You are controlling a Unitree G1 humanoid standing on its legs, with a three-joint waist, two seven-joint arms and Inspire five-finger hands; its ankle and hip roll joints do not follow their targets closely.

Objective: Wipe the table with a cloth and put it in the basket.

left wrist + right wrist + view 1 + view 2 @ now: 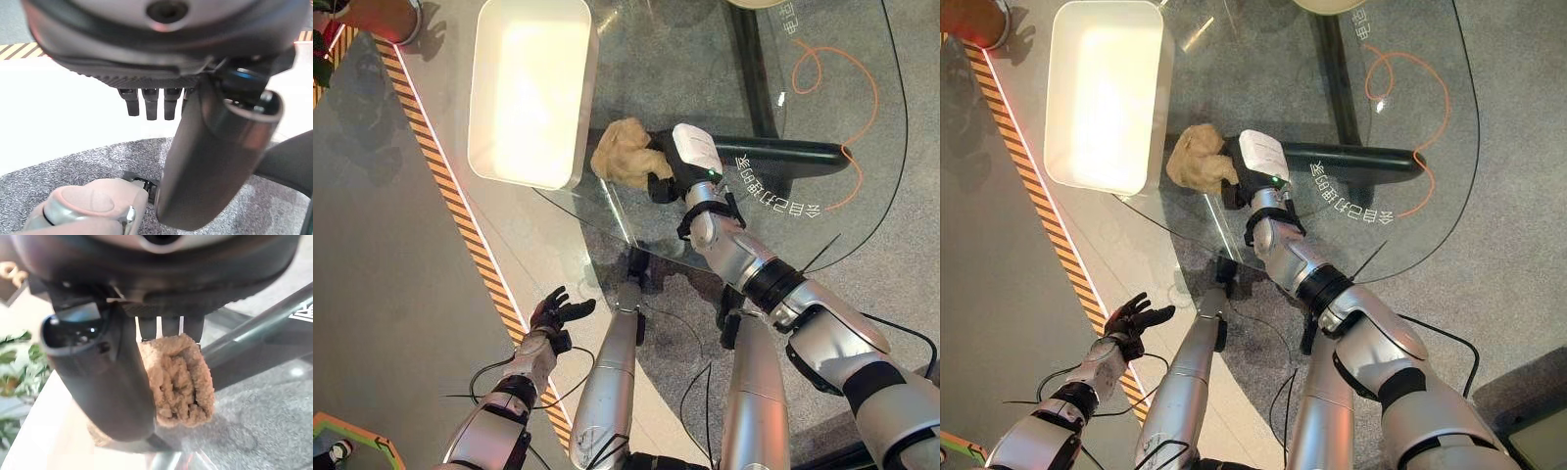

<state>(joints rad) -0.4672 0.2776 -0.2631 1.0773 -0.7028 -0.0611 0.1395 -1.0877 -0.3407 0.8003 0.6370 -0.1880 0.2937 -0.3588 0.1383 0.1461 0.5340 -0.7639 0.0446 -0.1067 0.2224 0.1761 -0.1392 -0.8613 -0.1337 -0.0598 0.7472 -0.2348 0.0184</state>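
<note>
The surface is a round sheet of clear glass on a dark frame, and through it shows grey speckled carpet, with an orange line printed in a loop on the glass. A pale floor strip with a yellow-and-black hazard band runs diagonally past the glass edge. A white rectangular basket sits at the surface's left edge, partly overhanging it. Just beside the basket's near corner, the right hand hovers just above the glass and grasps a tan cloth, which bunches out toward the basket. The right wrist view adds what the head views hide: the cloth is folded into a thick wad, pinched between thumb and fingers. The left hand hangs low over the hazard band, well apart from the surface, its fingers relaxed and spread, holding nothing.
</note>
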